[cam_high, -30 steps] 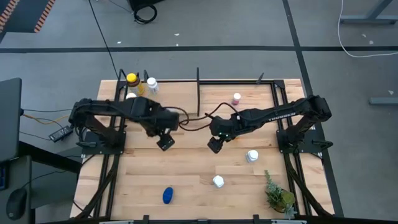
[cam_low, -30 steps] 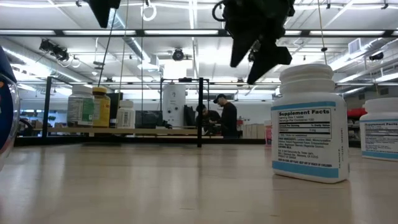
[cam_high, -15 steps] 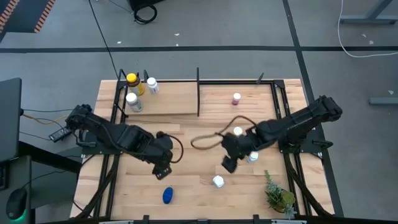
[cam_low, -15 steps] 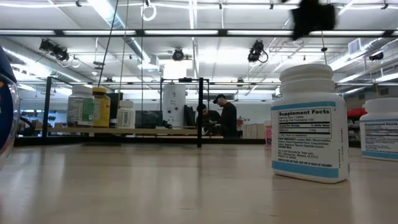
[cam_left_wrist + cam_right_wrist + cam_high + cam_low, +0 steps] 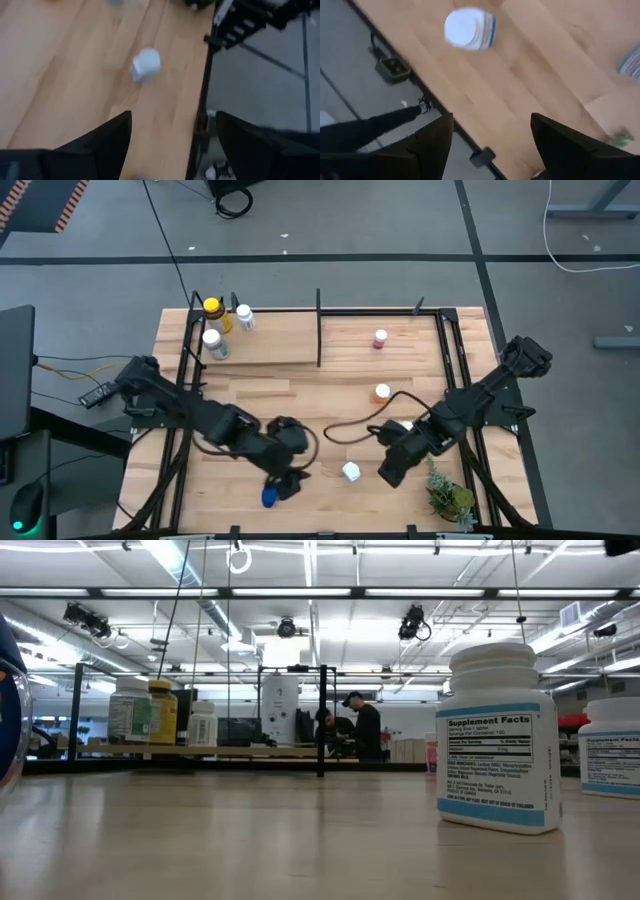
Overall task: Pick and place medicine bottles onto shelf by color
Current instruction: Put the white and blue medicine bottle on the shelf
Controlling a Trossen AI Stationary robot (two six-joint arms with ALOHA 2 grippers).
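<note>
Both arms have swung from the shelf (image 5: 280, 350) toward the table's front edge. The left gripper (image 5: 285, 485), fingers spread, hovers beside the blue bottle (image 5: 268, 496); the right gripper (image 5: 390, 470), also spread and empty, near a white bottle (image 5: 350, 471). New picks seem next.

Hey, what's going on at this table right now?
Two dark robot arms are sorting small medicine bottles onto a light-wood shelf at the table's far edge. Neither holds anything. The left gripper, open, is over the blue bottle near the front edge. The right gripper, also open, is beside a white-capped bottle. A yellow-capped amber bottle and two white ones sit in the shelf's left bay, a white-capped pink bottle in the right.
</note>
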